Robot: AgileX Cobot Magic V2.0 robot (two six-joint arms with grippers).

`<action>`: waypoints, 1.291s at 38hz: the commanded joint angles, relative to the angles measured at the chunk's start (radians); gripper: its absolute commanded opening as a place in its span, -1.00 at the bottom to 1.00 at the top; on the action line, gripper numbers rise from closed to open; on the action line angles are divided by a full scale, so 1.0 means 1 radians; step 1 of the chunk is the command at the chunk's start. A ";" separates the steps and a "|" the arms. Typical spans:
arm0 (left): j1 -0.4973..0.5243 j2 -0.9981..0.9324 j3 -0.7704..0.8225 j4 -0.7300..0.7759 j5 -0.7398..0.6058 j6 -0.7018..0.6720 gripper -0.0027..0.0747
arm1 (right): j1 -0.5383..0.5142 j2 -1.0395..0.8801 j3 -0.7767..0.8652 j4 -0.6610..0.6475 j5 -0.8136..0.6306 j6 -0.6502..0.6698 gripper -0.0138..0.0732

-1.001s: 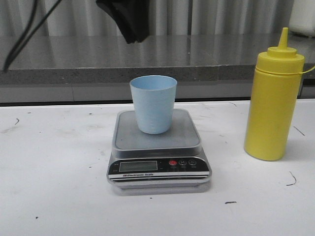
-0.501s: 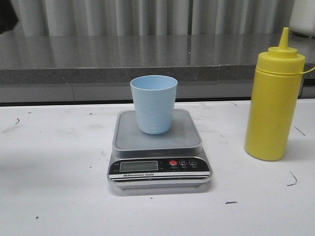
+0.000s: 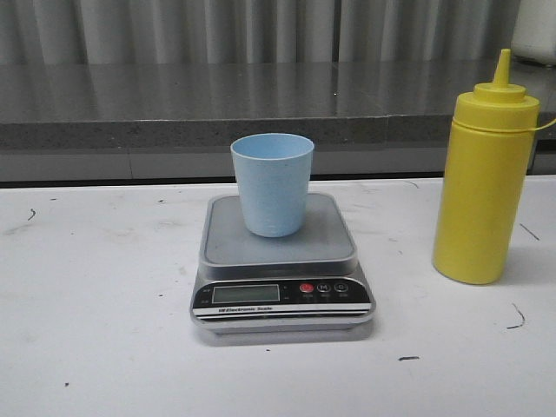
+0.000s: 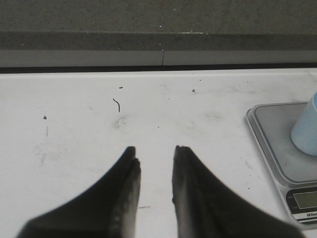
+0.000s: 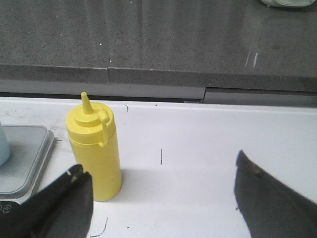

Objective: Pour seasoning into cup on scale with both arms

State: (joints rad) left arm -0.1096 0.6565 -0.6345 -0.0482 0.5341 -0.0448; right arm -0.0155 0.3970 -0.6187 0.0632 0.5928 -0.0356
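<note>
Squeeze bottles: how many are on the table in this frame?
1. The yellow seasoning bottle stands upright on the white table, right of the scale, apart from it. No others show in any view.

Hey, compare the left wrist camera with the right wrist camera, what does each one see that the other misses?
Only the left wrist view shows the left gripper, its fingers slightly apart over bare white table, and the scale's LCD display.

Only the right wrist view shows the yellow seasoning bottle standing upright beside the scale, and the right gripper, open wide and holding nothing.

Both catch part of the scale and an edge of the pale blue cup on it.
</note>
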 commanded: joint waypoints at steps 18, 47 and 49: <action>0.003 -0.402 0.067 0.008 -0.043 0.002 -0.98 | -0.001 0.015 -0.032 0.002 -0.076 -0.014 0.70; 0.003 -0.680 0.067 0.008 0.016 0.002 -0.98 | 0.140 0.247 0.093 0.052 -0.255 -0.054 0.70; 0.003 -0.680 0.067 0.008 0.016 0.002 -0.98 | 0.140 0.248 0.144 0.086 -0.311 -0.054 0.70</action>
State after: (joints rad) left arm -0.1052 -0.0062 -0.5413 -0.0377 0.6279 -0.0448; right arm 0.1226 0.6354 -0.5050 0.1045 0.4325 -0.0813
